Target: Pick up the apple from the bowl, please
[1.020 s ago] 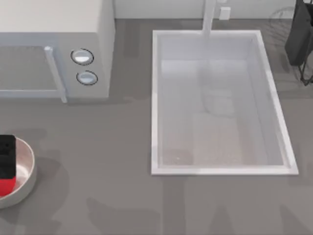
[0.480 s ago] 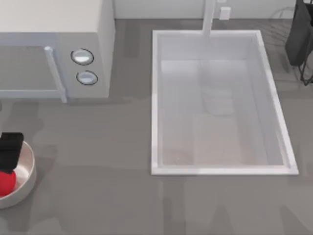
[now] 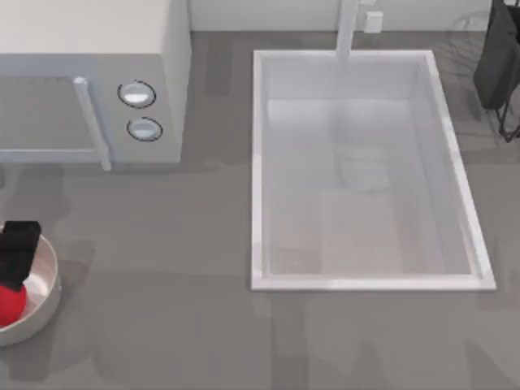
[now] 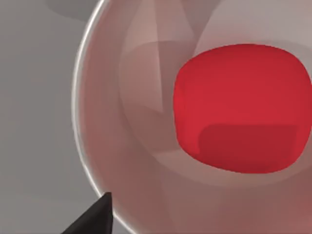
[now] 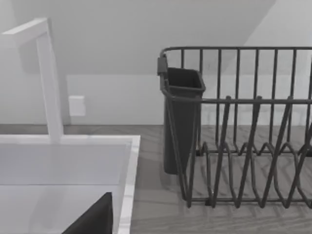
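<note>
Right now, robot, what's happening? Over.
Left gripper over the bowl. Apple sits in it, not grabbed. Right arm parked near the dish rack. Nothing blocking.

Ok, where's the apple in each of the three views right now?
Top view: the apple lies at the far left edge, inside the bowl, partly under the left gripper.
Left wrist view: the apple sits large in the bowl.
Right wrist view: not in it.
Shared landmark: the bowl's rim.
</note>
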You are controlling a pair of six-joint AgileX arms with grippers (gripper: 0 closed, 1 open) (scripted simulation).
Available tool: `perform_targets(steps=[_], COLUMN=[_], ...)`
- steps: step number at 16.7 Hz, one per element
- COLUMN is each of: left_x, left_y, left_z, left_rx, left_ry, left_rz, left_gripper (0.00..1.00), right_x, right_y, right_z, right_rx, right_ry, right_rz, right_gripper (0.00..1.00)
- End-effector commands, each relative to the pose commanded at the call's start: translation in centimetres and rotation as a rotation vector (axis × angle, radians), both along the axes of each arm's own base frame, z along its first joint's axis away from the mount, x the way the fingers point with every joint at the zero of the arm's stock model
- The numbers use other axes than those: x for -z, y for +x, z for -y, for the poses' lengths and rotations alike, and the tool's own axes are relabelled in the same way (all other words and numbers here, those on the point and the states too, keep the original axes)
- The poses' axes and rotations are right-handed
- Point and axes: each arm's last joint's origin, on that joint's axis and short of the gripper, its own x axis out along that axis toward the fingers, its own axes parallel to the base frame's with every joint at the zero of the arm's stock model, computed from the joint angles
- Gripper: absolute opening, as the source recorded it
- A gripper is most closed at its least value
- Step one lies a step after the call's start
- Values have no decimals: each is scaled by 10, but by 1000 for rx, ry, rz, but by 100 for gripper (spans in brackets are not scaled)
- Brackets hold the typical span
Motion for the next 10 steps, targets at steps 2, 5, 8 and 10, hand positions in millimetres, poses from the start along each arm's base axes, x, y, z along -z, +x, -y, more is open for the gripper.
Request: perform_targets(steps=[2,5,8,10], left_x=[15,48,81,97], left_y=[2,7,5,2], left_z=[0,-1,-1,-1], left_rx=[0,-2,-4,-4], left_ry=[0,1,1,1], left_rz=[-5,9,20,8], left_gripper=[100,100,100,100], right_x=[0,0,0,0], right_y=[0,0,0,0], right_z=[0,0,0,0], right_rx=[0,0,0,0], right_ry=[0,0,0,0], right_rz=[0,0,0,0], right_gripper=[100,100,100,100])
